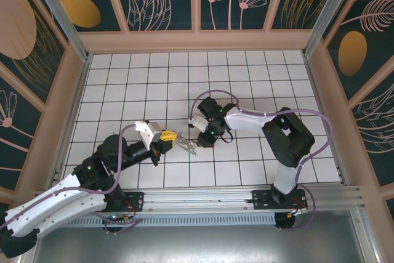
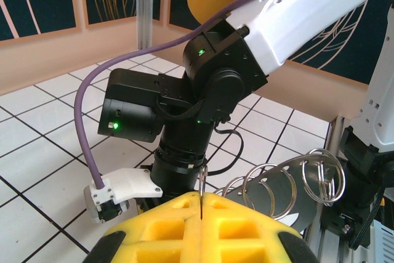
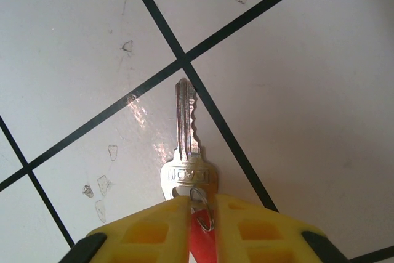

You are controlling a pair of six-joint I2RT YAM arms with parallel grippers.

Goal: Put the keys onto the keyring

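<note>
**Closing on the Key and Holding the Keyring Over the Tiles**

We see the right gripper [image 3: 200,206] with its yellow fingers closing at the head end of the small silver metal key [image 3: 186,133]. A red plastic piece [image 3: 198,236] and a small metal ring [image 3: 204,209] sit between the pads. The blade points away from the fingers, over the white tiled table [image 3: 295,78].

The left gripper [image 2: 201,198] has its yellow fingers pressed together, pinching a thin wire of the coiled silver wire keyring [image 2: 289,180]. The loops fan out to the right in that wrist view.

In the top view both grippers are near each other at mid-table. We cannot tell whether key and keyring touch.
</note>
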